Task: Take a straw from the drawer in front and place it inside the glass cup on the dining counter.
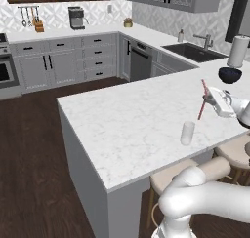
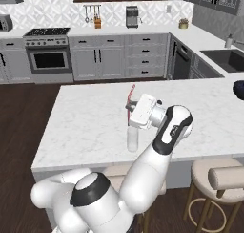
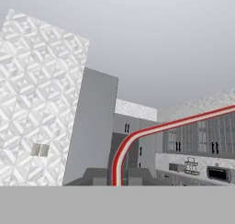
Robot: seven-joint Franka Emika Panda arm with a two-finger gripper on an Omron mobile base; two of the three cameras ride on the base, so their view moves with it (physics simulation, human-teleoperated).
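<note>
My gripper [image 1: 209, 99] is shut on the thin pink-red straw [image 1: 201, 101], which hangs nearly upright above the dining counter [image 1: 132, 120]. The straw's lower end hovers a little above and to the right of the glass cup [image 1: 187, 133], a small whitish tumbler standing near the counter's near edge. From the right base view, the gripper [image 2: 129, 106] holds the straw [image 2: 132, 91] just over the glass cup [image 2: 132, 139] on the marble counter [image 2: 81, 117]. The hand view catches the straw's bent top [image 3: 133, 138] curving to the right. Drawers are in view in the far cabinets.
A dark blue bowl [image 1: 229, 75] and a paper-towel roll [image 1: 238, 50] stand at the counter's far right, near the sink [image 1: 194, 51]. Round stools [image 2: 214, 175] sit under the counter's near edge. Grey cabinets and a stove [image 2: 47, 55] line the far wall.
</note>
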